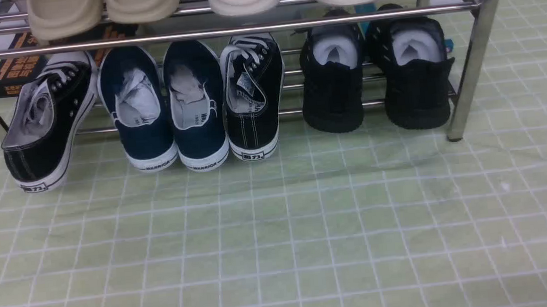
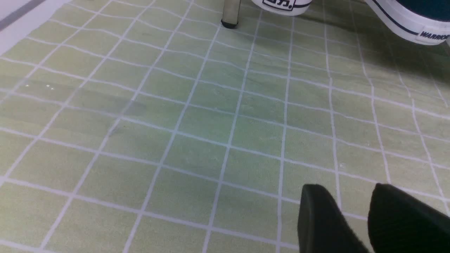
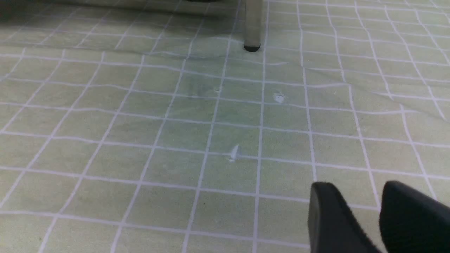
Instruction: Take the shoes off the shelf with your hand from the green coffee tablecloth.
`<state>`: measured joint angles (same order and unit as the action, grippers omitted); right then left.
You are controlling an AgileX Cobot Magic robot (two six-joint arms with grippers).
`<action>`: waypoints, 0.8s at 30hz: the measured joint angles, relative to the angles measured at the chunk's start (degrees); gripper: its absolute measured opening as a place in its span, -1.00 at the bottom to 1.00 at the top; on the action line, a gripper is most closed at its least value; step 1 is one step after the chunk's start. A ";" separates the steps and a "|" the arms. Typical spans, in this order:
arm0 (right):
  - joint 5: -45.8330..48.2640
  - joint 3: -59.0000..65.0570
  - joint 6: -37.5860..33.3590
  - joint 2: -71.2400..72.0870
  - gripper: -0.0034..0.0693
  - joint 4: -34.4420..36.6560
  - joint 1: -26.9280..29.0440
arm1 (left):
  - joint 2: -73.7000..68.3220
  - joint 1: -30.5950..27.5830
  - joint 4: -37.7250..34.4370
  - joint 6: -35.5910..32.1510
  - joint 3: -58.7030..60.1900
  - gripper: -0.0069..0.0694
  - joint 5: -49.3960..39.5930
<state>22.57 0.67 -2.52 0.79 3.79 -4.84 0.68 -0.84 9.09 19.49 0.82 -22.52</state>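
The two all-black knit shoes, one (image 1: 332,87) beside the other (image 1: 415,84), lie with white paper stuffing on the lower tier of the chrome shelf (image 1: 474,54), at its right end, heels toward me. The shelf stands on the green grid tablecloth (image 1: 282,243). Only a dark tip of my left gripper shows in the front view. My left gripper (image 2: 346,186) hangs low over bare cloth, its black fingers apart and empty, near the shelf's left leg (image 2: 230,14). My right gripper (image 3: 355,184) is likewise apart and empty, short of the shelf's right leg (image 3: 252,28). The black shoes are out of both wrist views.
Two black canvas sneakers with white soles (image 1: 45,130) (image 1: 253,95) flank two navy slip-ons (image 1: 139,111) (image 1: 196,110) on the lower tier. Beige slippers (image 1: 64,13) fill the top tier. A dark book (image 1: 15,73) lies behind at left. Small white scraps (image 3: 233,153) dot the cloth.
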 joint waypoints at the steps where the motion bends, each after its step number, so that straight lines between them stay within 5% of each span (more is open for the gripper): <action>1: 0.00 0.00 0.00 0.00 -0.25 0.00 0.00 | 0.00 0.00 0.00 0.00 0.00 -0.19 0.00; 24: 0.00 0.00 0.00 0.00 -0.25 -3.79 0.00 | 0.00 0.00 0.00 0.00 0.00 -0.19 0.00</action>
<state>22.57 0.67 -2.52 0.79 0.00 -4.84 0.68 -0.84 9.09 19.49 0.82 -22.52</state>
